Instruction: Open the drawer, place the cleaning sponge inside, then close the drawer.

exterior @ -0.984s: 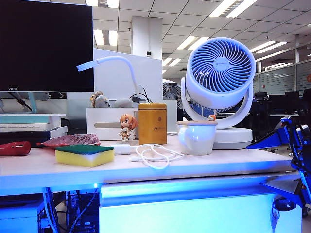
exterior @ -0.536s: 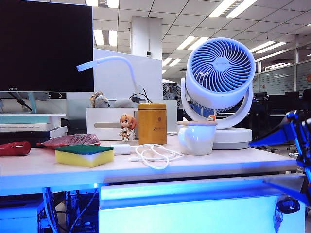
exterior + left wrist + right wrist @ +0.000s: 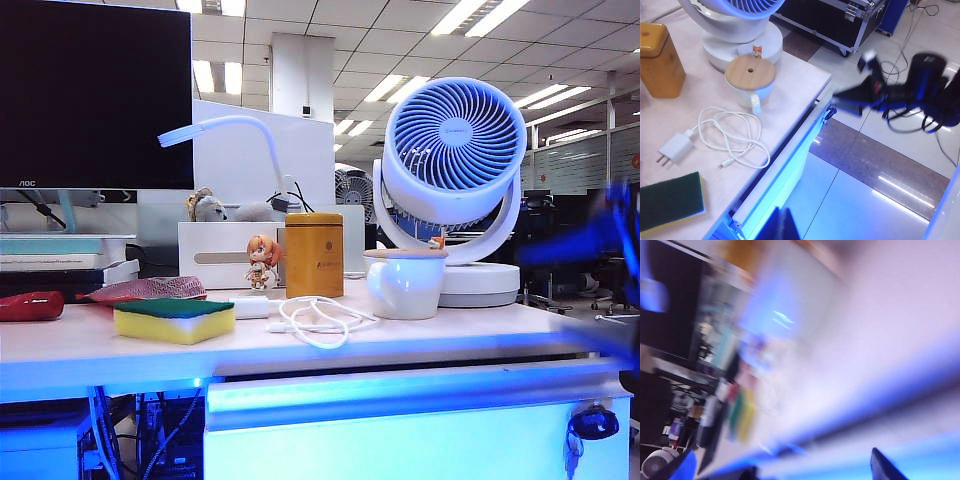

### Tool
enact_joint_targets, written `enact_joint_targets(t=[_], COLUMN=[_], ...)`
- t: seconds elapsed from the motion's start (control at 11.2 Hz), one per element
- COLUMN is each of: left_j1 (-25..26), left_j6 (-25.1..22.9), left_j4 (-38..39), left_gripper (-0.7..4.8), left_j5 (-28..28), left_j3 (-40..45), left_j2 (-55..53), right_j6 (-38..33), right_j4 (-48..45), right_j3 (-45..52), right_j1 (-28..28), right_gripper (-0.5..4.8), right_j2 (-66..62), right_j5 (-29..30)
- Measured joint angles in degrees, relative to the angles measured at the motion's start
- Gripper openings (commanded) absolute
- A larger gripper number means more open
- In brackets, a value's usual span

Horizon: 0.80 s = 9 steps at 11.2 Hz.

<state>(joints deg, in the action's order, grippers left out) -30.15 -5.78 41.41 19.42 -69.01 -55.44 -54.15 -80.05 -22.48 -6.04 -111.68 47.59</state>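
The right gripper (image 3: pixel 600 240), jaws wide, is motion-blurred near the wide white drawer (image 3: pixel 400 440); it risks snagging the keys. The left gripper (image 3: pixel 782 225) is shut, empty; the yellow-green foam cleaning sponge (image 3: pixel 173 320) lies untouched.

Fluorescent ceiling panels (image 3: pixel 470 15); glossy tiled floor (image 3: pixel 880 170)

**Our arms: dark bodies, blue claws**

We see our right claw (image 3: pixel 610 235) only as a blue motion smear at the exterior view's right edge. From the left wrist, the right arm (image 3: pixel 920 85) looks black and rounded, trailing dark cables. Our left claw (image 3: pixel 781 227) shows dark blue, pointed fingers pressed together.
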Motion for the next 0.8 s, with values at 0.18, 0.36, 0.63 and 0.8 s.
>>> enact_joint_targets(t=[0.18,0.36,0.63,0.8], left_j1=[0.0,0.0,0.0,0.0], left_j6=[0.0,0.0,-0.72,-0.9], left_j4=[0.0,0.0,0.42,0.42], left_gripper=[-0.05,-0.05,-0.05,-0.05], left_j5=[0.0,0.02,2.49,2.51], left_j3=[0.0,0.0,0.0,0.0], left_j2=[0.0,0.0,0.02,0.02], right_j6=[-1.07,-3.48,2.58,21.68], right_j4=[-0.44,0.37,18.64,57.05], right_j3=[-0.31,-1.38,-6.97,-18.64], right_j1=[0.02,0.07,0.11,0.68], right_gripper=[4.66,4.66,4.66,4.66], right_j2=[6.03,14.36,32.46,43.95], right_j5=[-0.52,-1.14,-5.4,-13.33])
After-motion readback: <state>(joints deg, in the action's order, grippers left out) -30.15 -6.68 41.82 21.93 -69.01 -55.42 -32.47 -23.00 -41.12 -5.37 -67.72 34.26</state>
